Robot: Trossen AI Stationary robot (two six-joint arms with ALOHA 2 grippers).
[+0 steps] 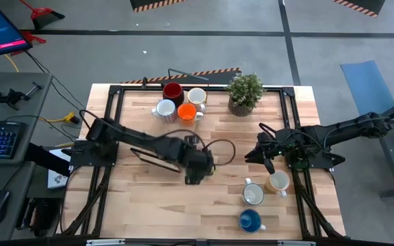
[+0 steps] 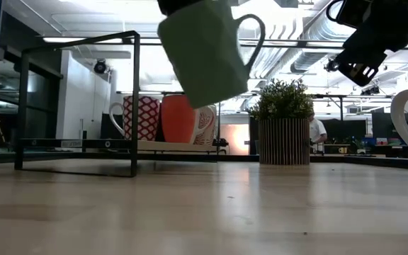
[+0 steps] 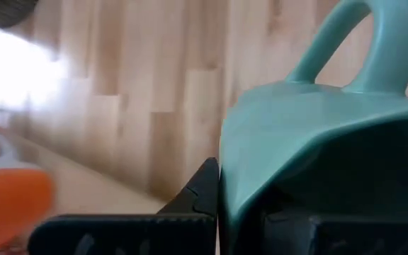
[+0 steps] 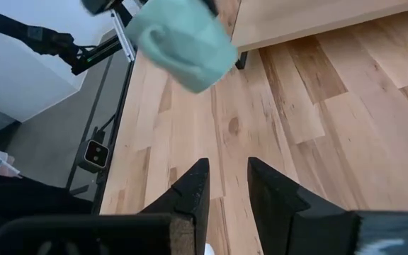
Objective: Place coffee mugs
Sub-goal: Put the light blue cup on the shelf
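the teal-green mug (image 2: 205,51) hung clear above the table (image 1: 149,198), pinched by the left gripper (image 1: 195,172); right gripper (image 4: 222,184) spread, empty. three mugs (image 1: 260,198) sat near, four (image 1: 180,102) far by the potted plant (image 1: 244,93), so placing looked unfinished. only eight mugs showed

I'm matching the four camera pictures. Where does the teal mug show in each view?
High view: mostly hidden under the left gripper at table centre.
Low view: teal mug hangs tilted at top centre, off the table.
Left wrist view: fills the right side, handle up.
Right wrist view: top, left of centre.
Shared landmark: the plant, also in the low view.
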